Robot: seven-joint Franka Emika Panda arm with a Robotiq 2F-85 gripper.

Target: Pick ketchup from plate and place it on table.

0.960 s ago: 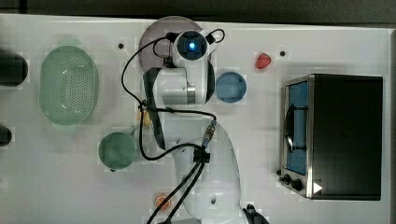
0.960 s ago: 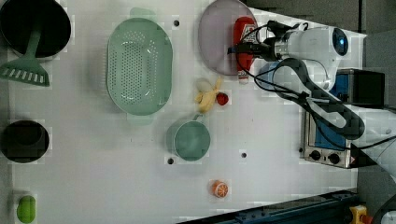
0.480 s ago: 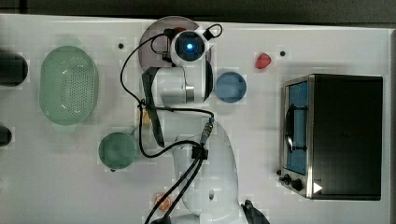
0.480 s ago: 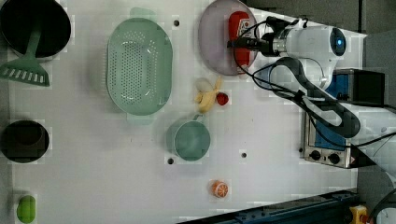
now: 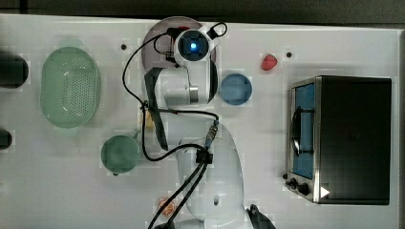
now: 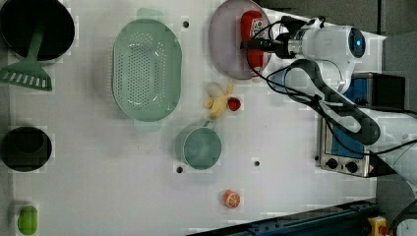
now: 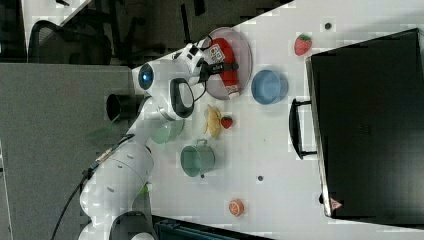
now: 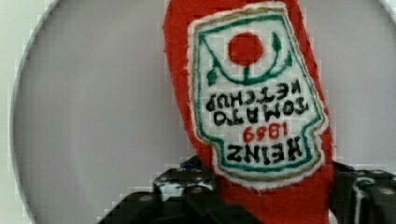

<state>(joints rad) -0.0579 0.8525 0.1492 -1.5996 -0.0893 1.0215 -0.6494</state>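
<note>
Now that our tool (image 6: pixel 255 45) has narrowed from wide open onto the ketchup (image 8: pixel 252 93) lying on the plate (image 6: pixel 223 44), we judge lifting comes next.

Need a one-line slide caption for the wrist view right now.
Gripper straddling the red ketchup bottle lying on the greyish-mauve plate, fingers at either side.
</note>
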